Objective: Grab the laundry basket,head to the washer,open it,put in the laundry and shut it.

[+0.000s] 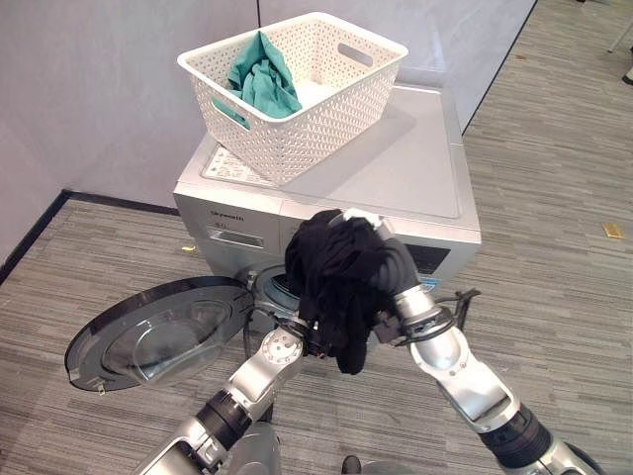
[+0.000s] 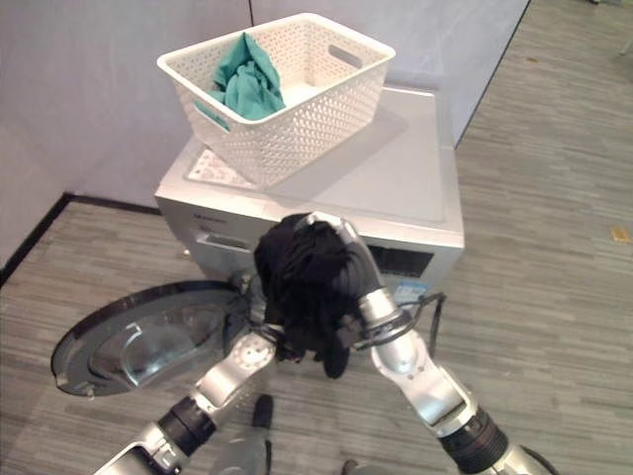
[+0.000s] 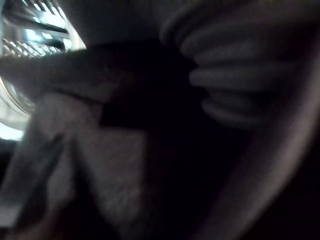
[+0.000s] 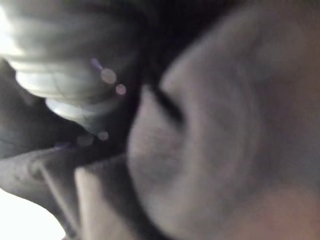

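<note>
A white perforated laundry basket (image 1: 297, 94) stands on top of the silver washer (image 1: 396, 168), with a teal cloth (image 1: 262, 74) inside it. The washer's round door (image 1: 158, 332) hangs open to the left of the drum opening (image 1: 272, 287). My right hand (image 1: 394, 265) is shut on a bunched black garment (image 1: 336, 282), which it holds right in front of the opening. My left hand (image 1: 309, 341) reaches up under that garment from below and is mostly covered by it. The left wrist view shows dark cloth (image 3: 125, 165) close up, with the shiny drum (image 3: 30, 40) behind it.
A grey wall stands behind the washer, with a dark skirting along the floor at the left (image 1: 109, 203). Wood-look flooring (image 1: 554, 198) stretches out to the right of the machine. The open door takes up the floor space at the lower left.
</note>
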